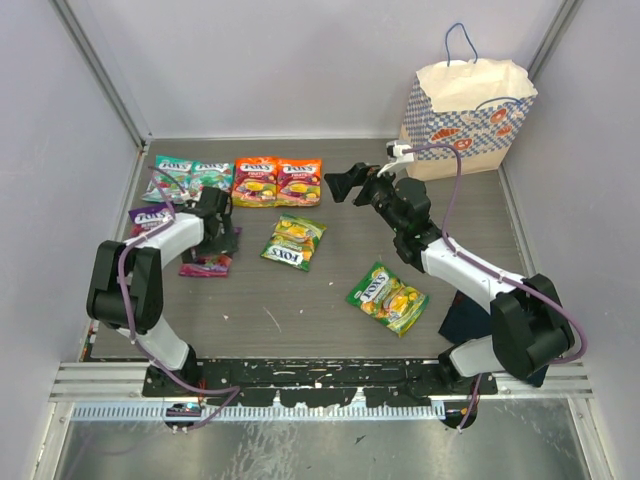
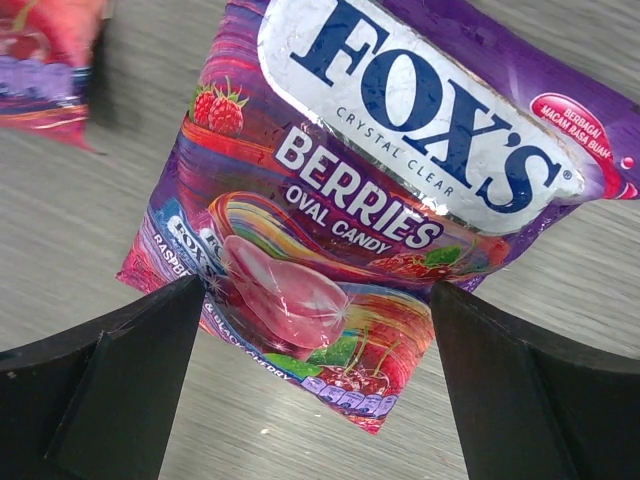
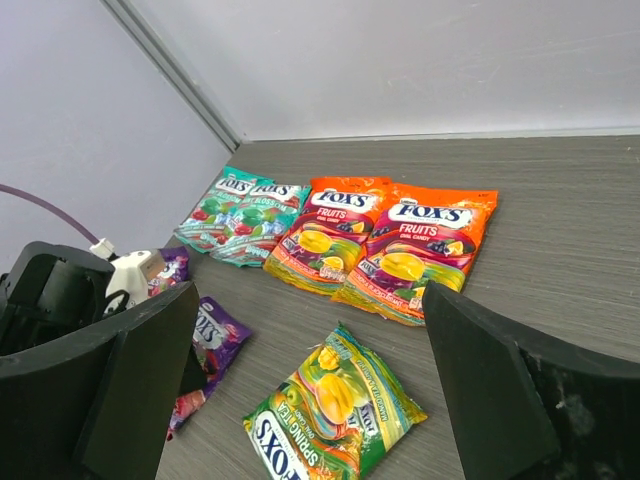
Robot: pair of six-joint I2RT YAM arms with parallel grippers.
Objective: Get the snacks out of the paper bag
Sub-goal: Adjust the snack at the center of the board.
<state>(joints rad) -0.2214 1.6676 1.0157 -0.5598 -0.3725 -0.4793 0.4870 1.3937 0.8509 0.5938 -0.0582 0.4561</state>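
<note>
1. Grey wood-grain table (image 1: pixel 300 310) with pale lilac walls (image 1: pixel 60 120) around it. Two orange packets (image 1: pixel 277 182) (image 3: pixel 380 245) lie flat side by side near the far edge, touching each other. I use them as my landmark.
2. The paper bag (image 1: pixel 465 120) stands upright to the right of the orange packets and further back, in the far right corner. Its mouth is open and the blue cord handle points up. I cannot see what is inside it.
3. Two teal packets (image 1: pixel 192 176) (image 3: pixel 245 210) lie just left of the orange packets, in the same row.
4. One green-yellow packet (image 1: pixel 294 241) (image 3: pixel 335 415) lies just in front of the orange packets, a little tilted. The second green-yellow packet (image 1: pixel 388 297) lies further forward and to the right, well apart from them.
5. The first purple packet (image 1: pixel 150 215) lies to the left and in front of the orange packets, near the left wall. The second purple packet (image 1: pixel 205 266) (image 2: pixel 380 230) lies a bit nearer to the front, flat on the table.
6. The left gripper (image 1: pixel 222 240) (image 2: pixel 315 295) points down over the second purple packet, left and in front of the orange packets. Its fingers are apart, and the packet with the word "BERRIES" shows between them. I cannot tell if they touch it.
7. The right gripper (image 1: pixel 340 185) (image 3: pixel 308 300) hangs in the air just right of the orange packets, between them and the paper bag. It faces the orange packets with its fingers wide apart and holds nothing.
</note>
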